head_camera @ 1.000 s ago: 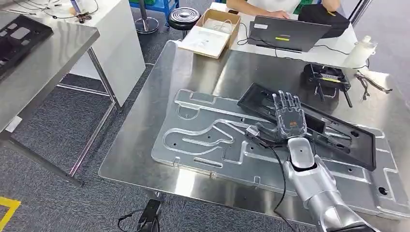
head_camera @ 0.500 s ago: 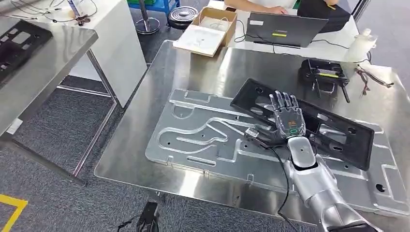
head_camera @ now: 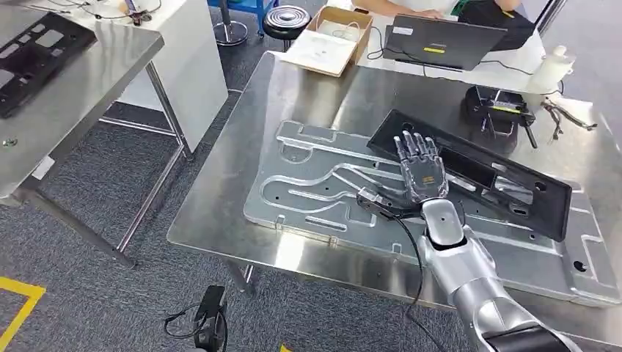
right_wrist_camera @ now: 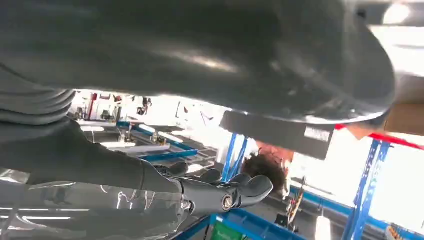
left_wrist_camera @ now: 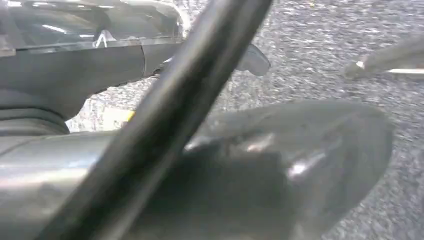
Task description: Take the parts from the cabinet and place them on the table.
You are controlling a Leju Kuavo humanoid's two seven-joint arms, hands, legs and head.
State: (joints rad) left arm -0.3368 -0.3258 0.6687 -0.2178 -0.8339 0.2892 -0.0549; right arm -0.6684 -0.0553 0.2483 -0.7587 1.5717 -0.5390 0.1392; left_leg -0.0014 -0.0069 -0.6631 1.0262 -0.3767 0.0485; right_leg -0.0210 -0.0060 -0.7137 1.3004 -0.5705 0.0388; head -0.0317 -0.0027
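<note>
The right hand (head_camera: 422, 170) sits a bit right of center in the head view, fingers stretched out flat and apart with nothing in them, hovering over or resting on the near edge of the black frame (head_camera: 484, 174). Can't tell for sure if it's actually touching. That black frame is a long plastic part full of cutouts, lying at a slant on top of the big metal plate (head_camera: 315, 189), running from the middle of the picture toward the right edge. The metal plate has winding grooves cut into it and lies flat on the shiny steel table (head_camera: 220, 213).

From the right wrist view, the dark fingers (right_wrist_camera: 240, 190) reach out mostly straight, tips a little curled, thumb kept apart from them. The left wrist view is too blurry and close to tell whether the left hand is spread or closed.

Upper left of the head view there's a second steel table (head_camera: 88, 95) with another black frame (head_camera: 37, 59) on it. Along the top sits a laptop (head_camera: 433, 40), an open cardboard box (head_camera: 330, 37) and a round stool (head_camera: 286, 18). A black controller thing (head_camera: 499, 110) is in the upper right on the table, a white bottle (head_camera: 551, 66) just beyond it.
</note>
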